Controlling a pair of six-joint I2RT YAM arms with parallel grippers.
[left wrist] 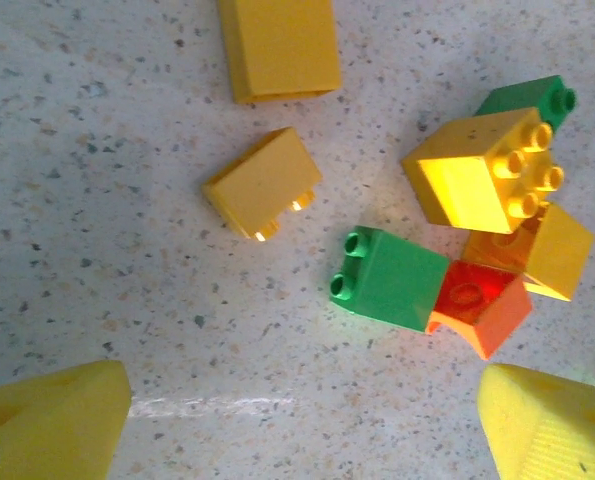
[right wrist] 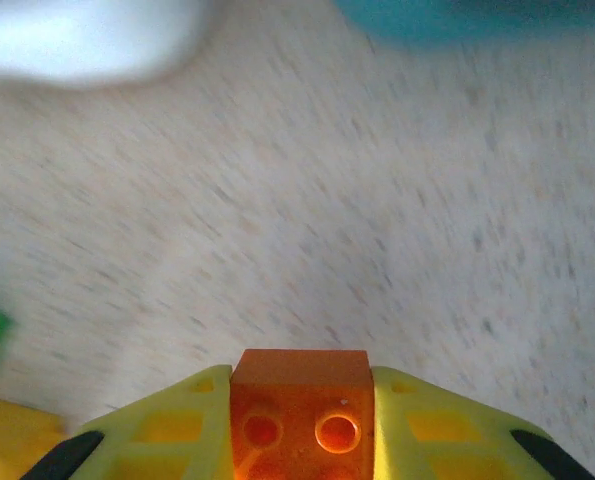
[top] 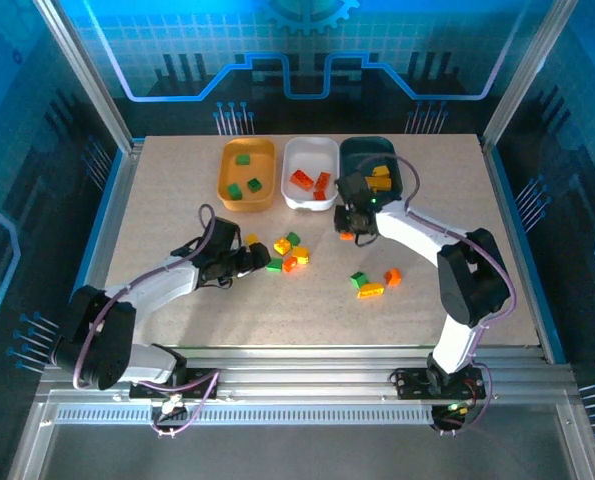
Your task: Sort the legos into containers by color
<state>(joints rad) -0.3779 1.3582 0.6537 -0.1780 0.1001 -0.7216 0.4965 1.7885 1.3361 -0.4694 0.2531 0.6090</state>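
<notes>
The right claw (right wrist: 297,425) holds a small red-orange plastic brick (right wrist: 297,385) for the white plastic tray (top: 312,152) ahead; the left claw (left wrist: 297,420) hangs wide.

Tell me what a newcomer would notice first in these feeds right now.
Three trays line the far edge of the table: the orange-yellow tray holds green bricks, the white tray red-orange bricks, the dark teal tray yellow bricks. Just in front of them, the right gripper is shut on a red-orange brick. The left gripper hangs open over a loose mixed cluster mid-table.
</notes>
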